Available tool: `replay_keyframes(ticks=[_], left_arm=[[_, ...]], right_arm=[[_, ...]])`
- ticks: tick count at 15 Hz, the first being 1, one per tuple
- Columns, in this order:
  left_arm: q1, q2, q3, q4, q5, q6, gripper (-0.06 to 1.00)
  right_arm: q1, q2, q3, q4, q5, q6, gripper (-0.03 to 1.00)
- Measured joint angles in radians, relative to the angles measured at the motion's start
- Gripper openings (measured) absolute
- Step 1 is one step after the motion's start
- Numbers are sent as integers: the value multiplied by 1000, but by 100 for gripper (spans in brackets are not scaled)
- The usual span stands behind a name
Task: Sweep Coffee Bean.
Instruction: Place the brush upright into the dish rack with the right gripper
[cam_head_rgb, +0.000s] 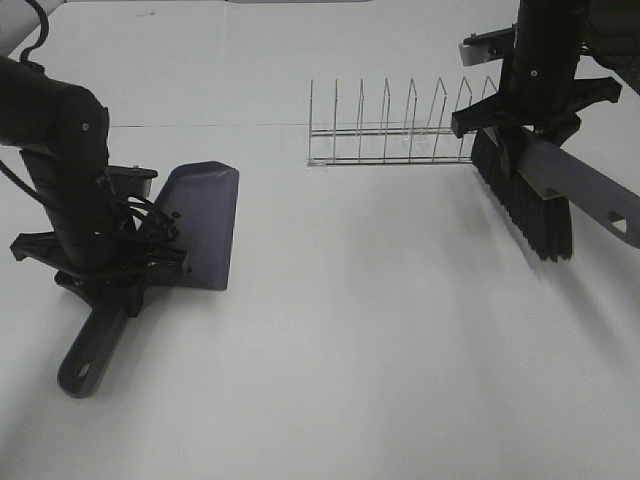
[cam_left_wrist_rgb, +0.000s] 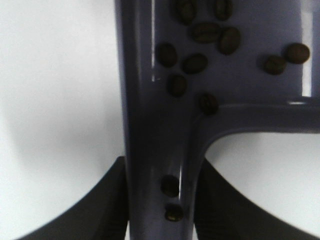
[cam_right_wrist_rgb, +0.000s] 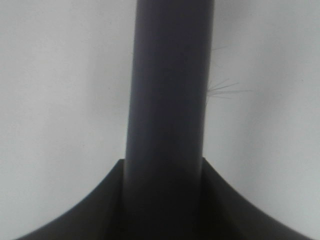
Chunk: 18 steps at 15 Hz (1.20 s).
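Fingers (cam_left_wrist_rgb: 80, 215) of the left gripper (cam_head_rgb: 112, 285) press against both sides of the handle of a grey-purple plastic dustpan (cam_head_rgb: 205, 220), so we read that gripper as clamped on the handle. We see the dustpan at the left of the white table (cam_head_rgb: 350, 350), its pan tipped up and its handle sloping down toward the near edge. The small dark brown oval coffee beans (cam_left_wrist_rgb: 195, 63) lie inside the dustpan. In the left wrist view we count ten on the pan floor near the handle's root and two more in the handle's channel between the fingers. At the middle back stands a thin chrome wire rack (cam_head_rgb: 385, 160), upright and apart from the left arm. On the right, the right gripper (cam_head_rgb: 525, 125) is closed round the grey handle of a brush (cam_head_rgb: 575, 185) with black bristles. The bristles hang slanted, just right of the rack's end. We cannot tell whether they touch the table.
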Motion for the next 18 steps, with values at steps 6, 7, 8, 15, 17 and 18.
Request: replay_keyframes(ticks=[6, 7, 8, 15, 17, 18], left_arm=[[0, 0, 0, 0, 0, 0, 32], [0, 0, 0, 0, 0, 0, 32], [0, 0, 0, 0, 0, 0, 32], [0, 0, 0, 0, 0, 1, 32], [0, 0, 0, 0, -1, 1, 32], [0, 0, 0, 0, -1, 1, 32]], right_arm=[[-42, 0, 18, 2, -72, -2, 26], [-42, 0, 18, 5, -105, 0, 26], [-42, 0, 18, 5, -105, 0, 26], [-72, 0, 18, 0, -175, 7, 26], [-102, 0, 18, 9, -175, 4, 26], [-109, 0, 18, 10, -175, 0, 26]])
